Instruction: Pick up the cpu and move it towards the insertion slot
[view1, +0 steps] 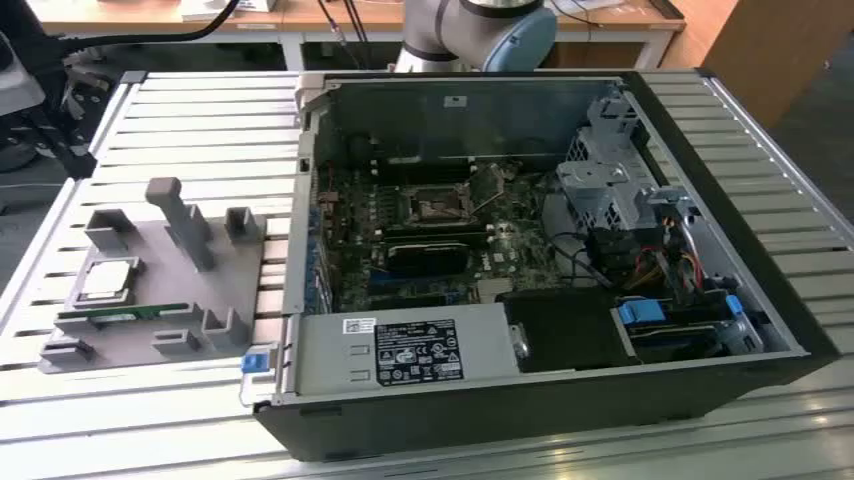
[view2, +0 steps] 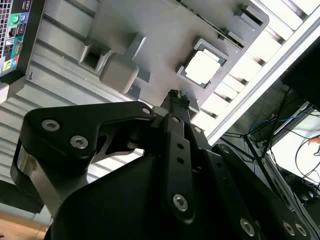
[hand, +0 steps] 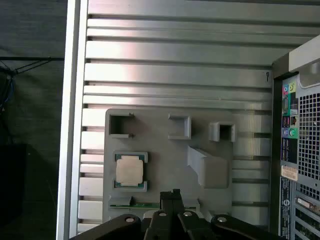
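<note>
As I read it, the job has barely begun. The cpu (hand: 129, 170), a small flat square chip with a shiny silver top and a pale rim, lies seated in its square recess on the grey moulded fixture plate (hand: 165, 145), which rests on the slatted aluminium counter (hand: 175, 75). My black gripper (hand: 172, 194) hangs above the plate's edge, near the chip but apart from it. Its fingers look pressed together, with nothing between them.

The pickup is not yet done, and neither is the carry to the insertion slot (view1: 438, 208). This is the small silver-framed square socket with a dark centre on the board inside the open black computer case (view1: 534, 425). It sits well apart from the plate, towards the exterior view's right.

Just beside the chip lies a long thin green memory stick (hand: 135, 205). A tall grey post (view1: 180, 220) rises from the plate. I judge that this post and the case's near wall stand between chip and socket.
</note>
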